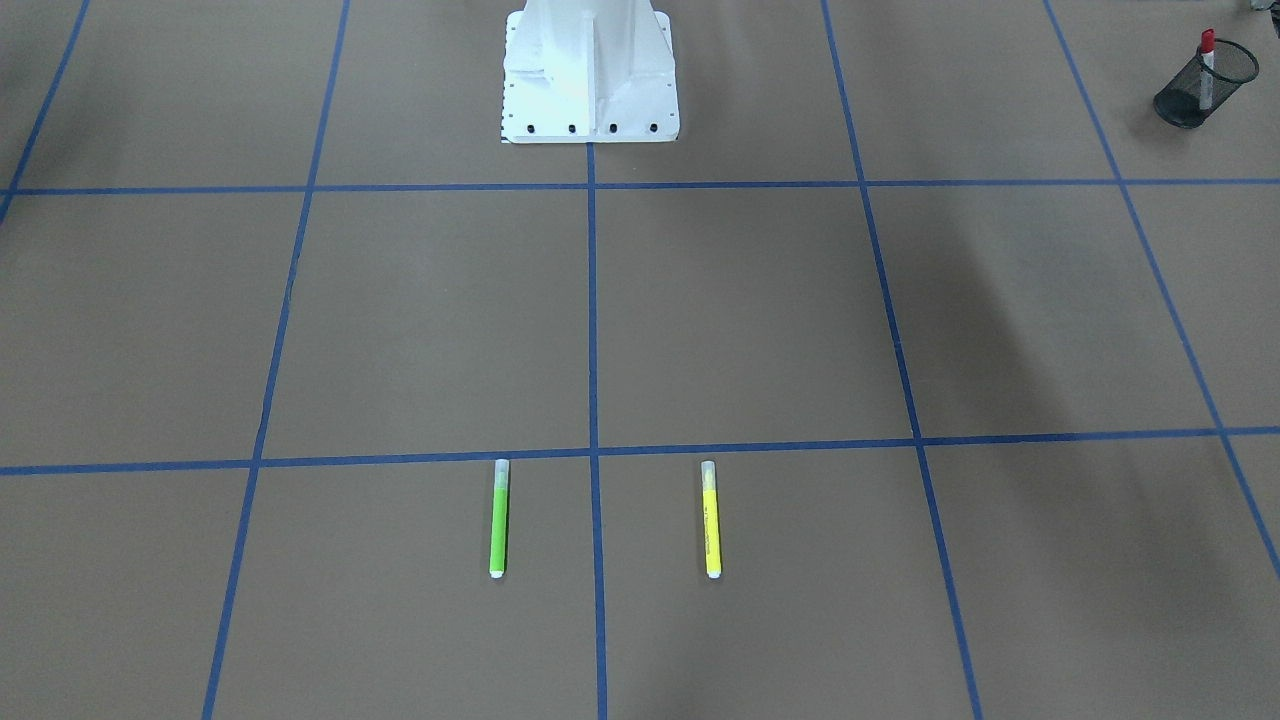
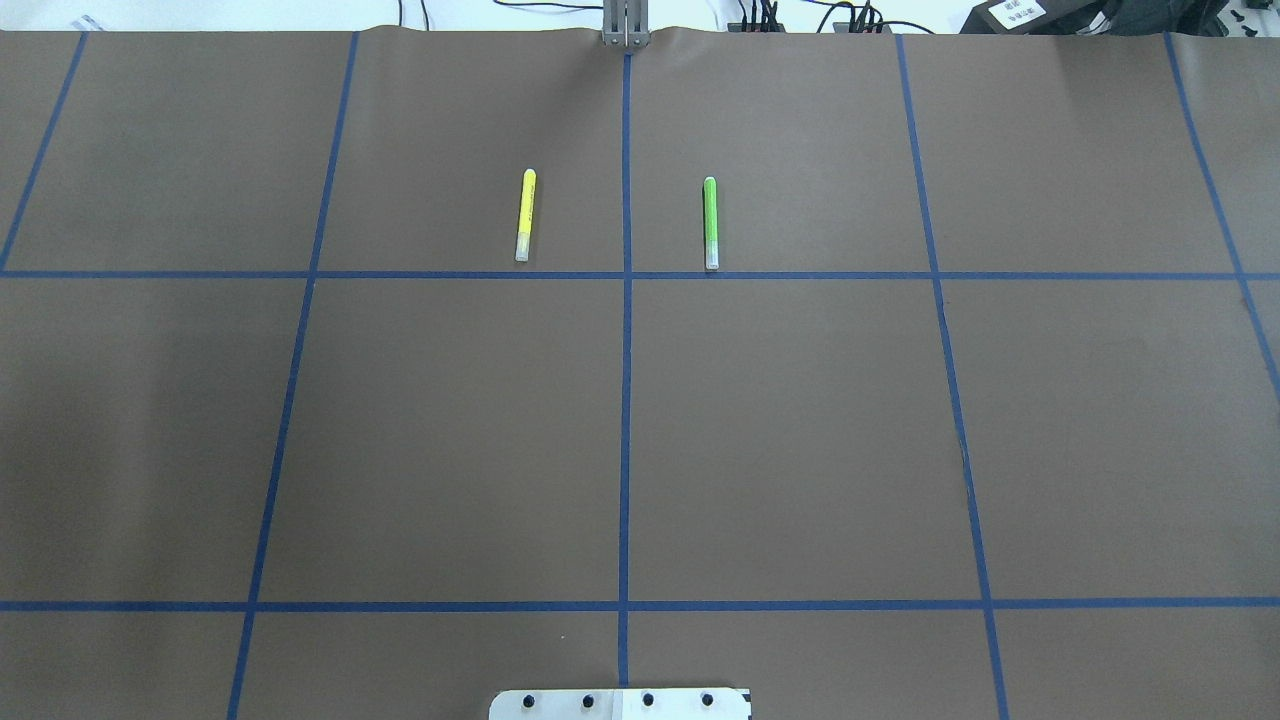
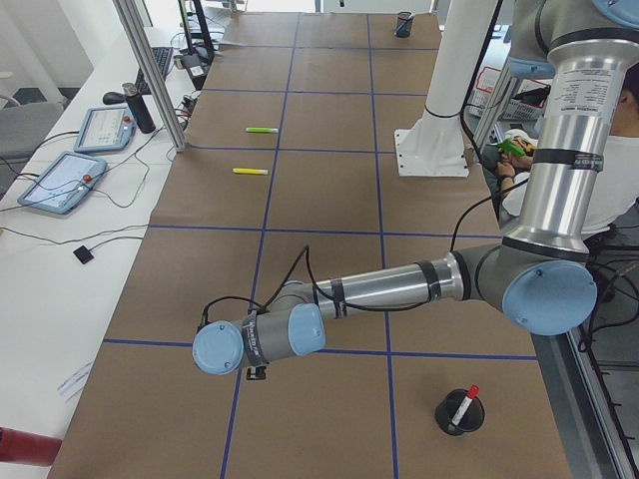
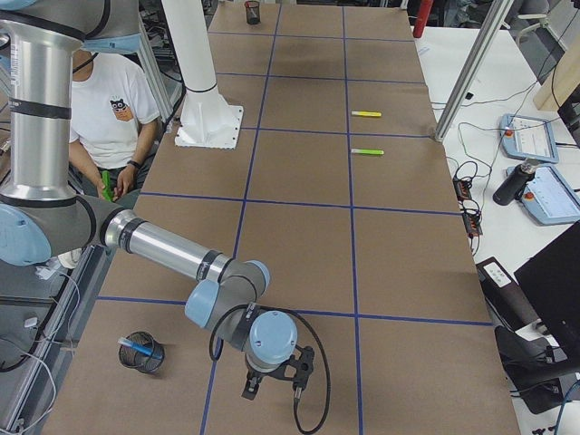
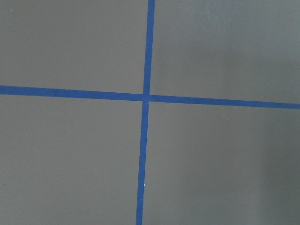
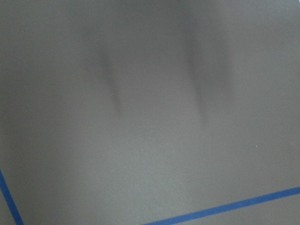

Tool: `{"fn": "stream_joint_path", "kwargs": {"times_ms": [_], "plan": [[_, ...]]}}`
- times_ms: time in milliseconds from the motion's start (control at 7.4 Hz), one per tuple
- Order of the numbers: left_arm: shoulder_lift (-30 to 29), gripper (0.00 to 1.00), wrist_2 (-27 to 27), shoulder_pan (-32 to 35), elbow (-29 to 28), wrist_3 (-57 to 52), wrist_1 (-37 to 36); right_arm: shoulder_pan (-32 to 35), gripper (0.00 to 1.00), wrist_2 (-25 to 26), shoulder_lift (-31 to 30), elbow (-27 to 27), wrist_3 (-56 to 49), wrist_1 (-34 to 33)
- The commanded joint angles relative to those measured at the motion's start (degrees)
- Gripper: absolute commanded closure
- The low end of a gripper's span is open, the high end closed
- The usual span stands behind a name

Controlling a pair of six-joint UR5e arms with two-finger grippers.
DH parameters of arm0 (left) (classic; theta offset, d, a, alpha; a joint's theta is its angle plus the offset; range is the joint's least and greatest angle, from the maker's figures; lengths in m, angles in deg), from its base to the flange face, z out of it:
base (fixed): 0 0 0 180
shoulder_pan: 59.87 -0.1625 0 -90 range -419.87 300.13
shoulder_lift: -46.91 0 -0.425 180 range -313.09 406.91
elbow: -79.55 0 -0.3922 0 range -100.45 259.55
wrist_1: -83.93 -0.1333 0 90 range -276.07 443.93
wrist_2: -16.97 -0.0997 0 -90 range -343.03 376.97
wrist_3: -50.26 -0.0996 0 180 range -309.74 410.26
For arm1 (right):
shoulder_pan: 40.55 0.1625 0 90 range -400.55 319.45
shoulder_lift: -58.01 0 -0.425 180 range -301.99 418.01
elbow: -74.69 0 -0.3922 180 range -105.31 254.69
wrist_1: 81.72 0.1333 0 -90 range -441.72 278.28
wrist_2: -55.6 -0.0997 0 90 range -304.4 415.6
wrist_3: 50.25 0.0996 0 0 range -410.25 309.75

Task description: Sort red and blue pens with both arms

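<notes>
The red pen (image 1: 1207, 62) stands in a black mesh cup (image 1: 1190, 100) at the table's end on my left; it also shows as the red pen (image 3: 465, 401) in the exterior left view. The blue pen (image 4: 136, 344) lies in another mesh cup (image 4: 143, 355) at the end on my right. My left gripper (image 3: 257, 373) hangs low over the mat a short way from the red pen's cup. My right gripper (image 4: 272, 390) hangs beside the blue pen's cup. Both show only in the side views; the right one is open, but I cannot tell whether the left one is open or shut. The wrist views show only bare mat and blue tape.
A lime-green marker (image 2: 711, 222) and a yellow marker (image 2: 526, 215) lie parallel on the far middle of the brown mat. The white pedestal (image 1: 590, 80) stands at the robot's side. A person (image 4: 109, 118) sits behind the pedestal. Tablets and cables lie along the far edge.
</notes>
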Motion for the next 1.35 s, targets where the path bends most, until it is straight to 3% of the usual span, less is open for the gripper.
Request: {"fn": "stream_joint_path", "kwargs": {"times_ms": [0, 270, 541, 811, 1216], "plan": [[-0.1, 0.0, -0.1, 0.0, 0.8, -0.1, 1.3, -7.3, 0.0, -3.8, 4.8, 0.6, 4.8, 1.8], [-0.4, 0.0, -1.9, 0.0, 3.8, 0.0, 1.7, -12.4, 0.0, -3.9, 6.1, 0.9, 13.1, 10.9], [-0.9, 0.0, -11.9, 0.0, 9.3, 0.0, 1.7, -15.4, 0.0, -3.9, 7.1, 0.7, 15.6, 15.9], [-1.3, 0.0, -20.4, -0.1, 15.0, 2.8, 1.7, -16.5, 0.0, -3.8, 9.4, 0.1, 16.2, 16.2], [-1.1, 0.0, -21.1, -2.2, 16.5, 4.5, 1.7, -18.7, 0.0, -3.8, 11.0, -3.8, 21.9, 16.2]]}}
